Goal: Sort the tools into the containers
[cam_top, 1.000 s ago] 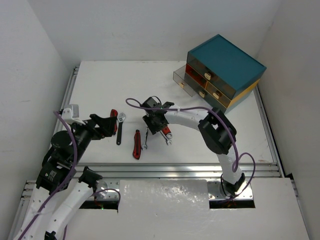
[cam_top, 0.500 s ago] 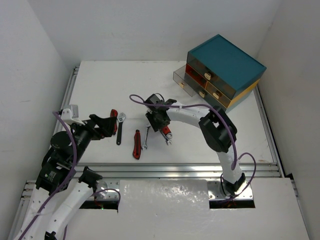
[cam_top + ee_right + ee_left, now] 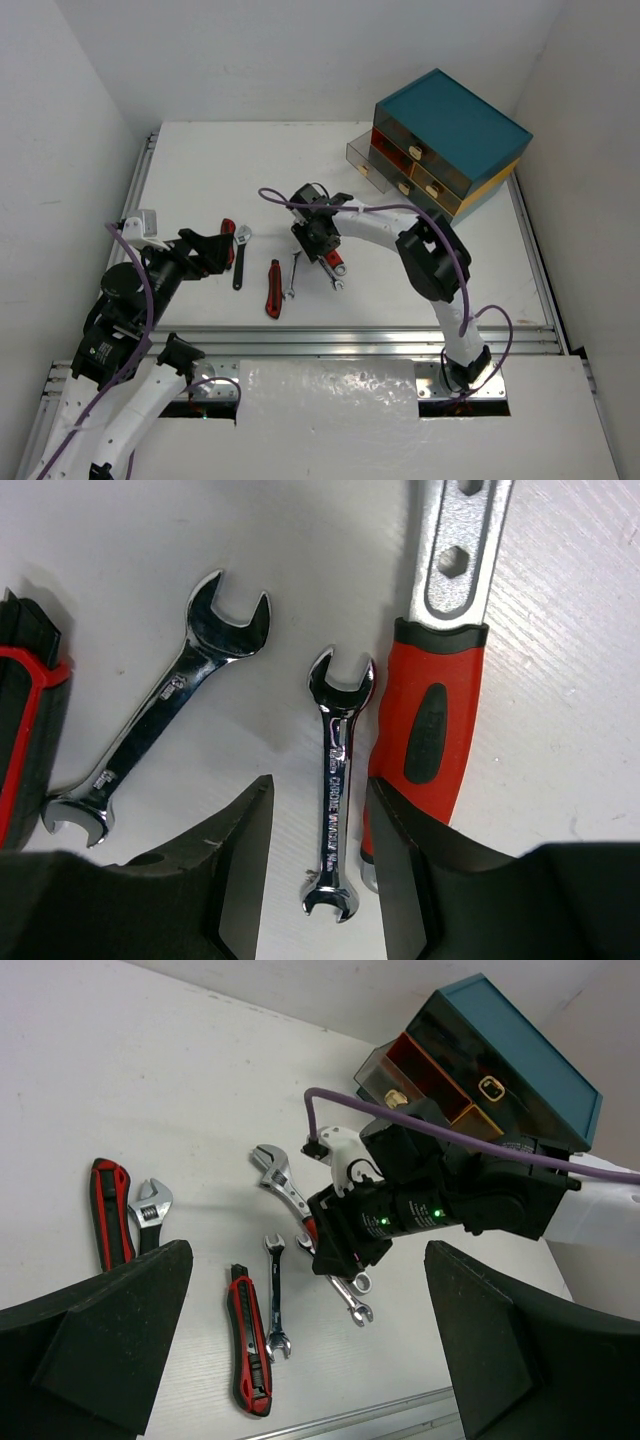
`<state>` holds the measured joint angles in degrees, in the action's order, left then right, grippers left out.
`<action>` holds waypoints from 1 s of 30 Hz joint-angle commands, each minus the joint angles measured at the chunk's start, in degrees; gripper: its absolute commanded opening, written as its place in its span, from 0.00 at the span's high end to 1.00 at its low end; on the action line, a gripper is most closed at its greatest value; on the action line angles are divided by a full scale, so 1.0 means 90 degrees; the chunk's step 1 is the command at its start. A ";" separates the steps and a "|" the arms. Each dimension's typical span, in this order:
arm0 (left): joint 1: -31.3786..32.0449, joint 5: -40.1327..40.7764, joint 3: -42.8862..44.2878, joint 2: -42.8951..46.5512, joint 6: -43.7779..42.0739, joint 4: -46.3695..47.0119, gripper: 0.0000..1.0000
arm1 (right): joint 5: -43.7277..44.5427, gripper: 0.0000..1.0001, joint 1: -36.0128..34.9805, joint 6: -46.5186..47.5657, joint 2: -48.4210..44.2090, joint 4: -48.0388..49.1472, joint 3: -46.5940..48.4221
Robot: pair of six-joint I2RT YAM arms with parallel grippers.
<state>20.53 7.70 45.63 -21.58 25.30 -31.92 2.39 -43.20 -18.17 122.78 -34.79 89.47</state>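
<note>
My right gripper (image 3: 318, 242) is open and low over the table, its jaws either side of a small silver spanner (image 3: 335, 800) without touching it. A red-handled adjustable wrench (image 3: 430, 720) lies just right of that spanner, partly under the right finger (image 3: 470, 880). A second spanner (image 3: 160, 740) lies to the left. My left gripper (image 3: 215, 252) is open and empty, held above the table's left part. In the left wrist view the gripper (image 3: 310, 1360) looks down on a red-and-black knife-like tool (image 3: 250, 1345), a red-handled adjustable wrench and a dark-handled wrench (image 3: 150, 1210).
The teal-topped chest (image 3: 450, 115) stands at the back right, its clear left drawer (image 3: 365, 155) pulled out beside a red drawer (image 3: 385, 140). The aluminium rail (image 3: 350, 338) runs along the near table edge. A white wall stands close on each side.
My right gripper has shifted slightly right and settled over the small spanner. The left arm and the tools have not moved.
</note>
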 commanded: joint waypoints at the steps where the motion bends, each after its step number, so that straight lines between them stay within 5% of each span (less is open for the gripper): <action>1: -0.0065 0.0003 -0.0021 0.0045 -0.0086 0.0285 0.00 | 0.0183 0.56 -0.0112 0.0369 0.0177 0.0153 -0.0165; 13: -0.0065 0.0033 -0.0030 0.0084 -0.0077 0.0275 0.00 | 0.1286 0.57 -0.0151 0.0193 0.0498 -0.0002 -0.0370; 20: -0.0055 0.0052 -0.0021 0.0113 -0.0067 0.0275 0.00 | 0.0008 0.58 -0.0083 -0.0372 0.0283 0.0750 -0.1269; 25: -0.0055 0.0062 -0.0030 0.0142 -0.0067 0.0256 0.00 | 0.1627 0.58 -0.0375 -0.0344 0.0508 0.0203 -0.1015; 30: -0.0055 0.0081 -0.0031 0.0220 -0.0057 0.0266 0.00 | 0.0841 0.58 -0.0405 -0.0305 0.0216 0.0777 -0.1774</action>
<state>20.53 7.94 45.63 -20.56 25.30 -31.94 13.87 -47.79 -19.86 119.57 -26.22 81.34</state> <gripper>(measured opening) 0.996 0.417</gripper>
